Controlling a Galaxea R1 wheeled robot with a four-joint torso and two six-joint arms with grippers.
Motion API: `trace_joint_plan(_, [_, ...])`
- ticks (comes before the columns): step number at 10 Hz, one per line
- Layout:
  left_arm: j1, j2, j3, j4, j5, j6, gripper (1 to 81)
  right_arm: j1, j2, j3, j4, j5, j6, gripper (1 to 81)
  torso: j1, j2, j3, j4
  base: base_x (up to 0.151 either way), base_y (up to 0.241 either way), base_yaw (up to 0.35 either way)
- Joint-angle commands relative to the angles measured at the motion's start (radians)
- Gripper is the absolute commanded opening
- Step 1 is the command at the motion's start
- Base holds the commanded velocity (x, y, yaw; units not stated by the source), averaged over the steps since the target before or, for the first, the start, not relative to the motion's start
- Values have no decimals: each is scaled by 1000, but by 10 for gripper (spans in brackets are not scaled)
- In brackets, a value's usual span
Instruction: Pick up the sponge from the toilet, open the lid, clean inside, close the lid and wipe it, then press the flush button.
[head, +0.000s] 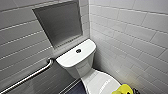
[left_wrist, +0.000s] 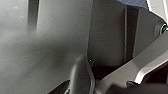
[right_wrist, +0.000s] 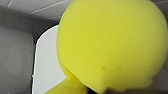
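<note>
The right pincer (head: 135, 91) looks clenched on the sponge (head: 122, 89), low at the right of the frame, near the lid (head: 100, 83) of the toilet (head: 75, 60). So I think the pick-up is done. The lid is shut; opening, cleaning, wiping and the flush button (head: 78, 50) look left to do.

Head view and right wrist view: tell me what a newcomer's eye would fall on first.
The bright yellow-green sponge grabs the eye at once, looming close in the right wrist view and peeking in at the head view's lower edge by the white lid. Next comes the glossy toilet tank in the corner, flush button on top, with a metal grab bar to its left.
</note>
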Motion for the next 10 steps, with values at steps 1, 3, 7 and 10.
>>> trace_joint_plan(1, [-6, -11, 16, 2, 53, 2, 811, -86, -123, 95, 42, 66, 1, 10, 0, 0, 0, 0, 0, 0, 0])
trace_joint_plan(3, [-6, -11, 15, 4, 53, 2, 811, -178, -164, 146, 43, 151, 1, 10, 0, 0, 0, 0, 0, 0, 0])
trace_joint_plan(7, [-6, -11, 13, 4, 53, 2, 811, -330, -232, 266, 21, 244, -65, 10, 0, 0, 0, 0, 0, 0, 0])
trace_joint_plan(10, [-6, -10, 13, 7, 53, 5, 811, -292, -209, 327, 81, 145, -251, 10, 0, 0, 0, 0, 0, 0, 0])
